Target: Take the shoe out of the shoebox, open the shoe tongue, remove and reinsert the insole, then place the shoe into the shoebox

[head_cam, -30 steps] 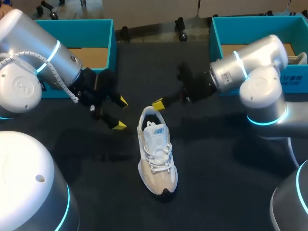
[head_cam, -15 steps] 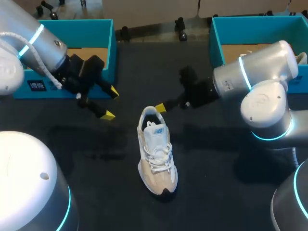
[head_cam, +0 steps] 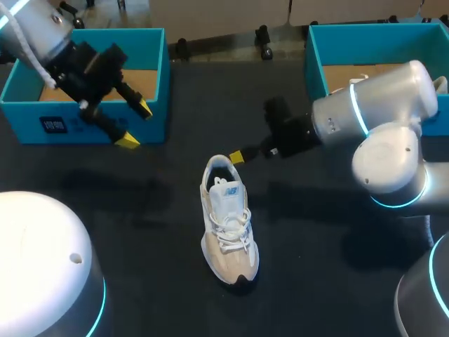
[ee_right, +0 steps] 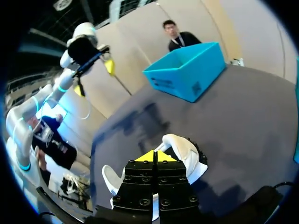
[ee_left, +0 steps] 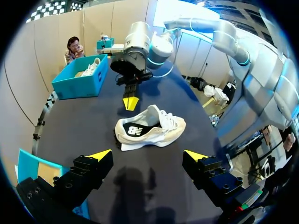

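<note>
Looking down in the head view, the shoe (head_cam: 228,221) is out of the box (head_cam: 42,126) and lies on the black counter (head_cam: 140,239). I think the tongue, the insole and the trip back are all left to do. The left gripper (head_cam: 135,125) is wide and holds nothing, up by the blue card box. The right gripper (head_cam: 236,156) is pinched closed on nothing, just beside the heel. In the left wrist view the shoe (ee_left: 149,130) looks soft, cream cloth with white laces. In the right wrist view the yellow tips sit close by its round heel
</note>
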Controlling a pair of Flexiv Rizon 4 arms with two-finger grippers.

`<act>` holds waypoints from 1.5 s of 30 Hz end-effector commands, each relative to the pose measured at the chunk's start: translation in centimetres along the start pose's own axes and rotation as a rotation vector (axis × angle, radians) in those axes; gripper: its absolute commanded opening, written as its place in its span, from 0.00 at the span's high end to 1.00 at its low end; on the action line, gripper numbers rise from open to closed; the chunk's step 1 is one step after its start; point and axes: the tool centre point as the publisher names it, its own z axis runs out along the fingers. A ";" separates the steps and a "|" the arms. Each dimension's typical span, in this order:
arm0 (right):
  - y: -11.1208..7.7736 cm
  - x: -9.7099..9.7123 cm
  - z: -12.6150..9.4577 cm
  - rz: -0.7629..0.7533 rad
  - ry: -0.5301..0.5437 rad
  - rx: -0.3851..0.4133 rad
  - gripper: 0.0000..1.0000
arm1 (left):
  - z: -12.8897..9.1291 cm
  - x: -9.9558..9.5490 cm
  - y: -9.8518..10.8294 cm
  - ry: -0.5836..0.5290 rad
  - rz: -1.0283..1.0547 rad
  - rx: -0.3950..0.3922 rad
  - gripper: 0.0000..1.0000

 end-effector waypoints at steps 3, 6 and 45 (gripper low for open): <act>0.3 1.2 0.8 0.114 -0.244 0.001 1.00 | -1.8 0.9 0.7 -0.017 -0.008 0.001 0.00; 0.4 1.3 1.3 0.150 -0.348 0.042 1.00 | -1.9 0.8 1.2 -0.019 -0.021 0.000 0.00; -1.8 3.2 3.0 0.247 -0.771 0.345 1.00 | -2.0 0.5 1.7 -0.029 -0.036 -0.011 0.00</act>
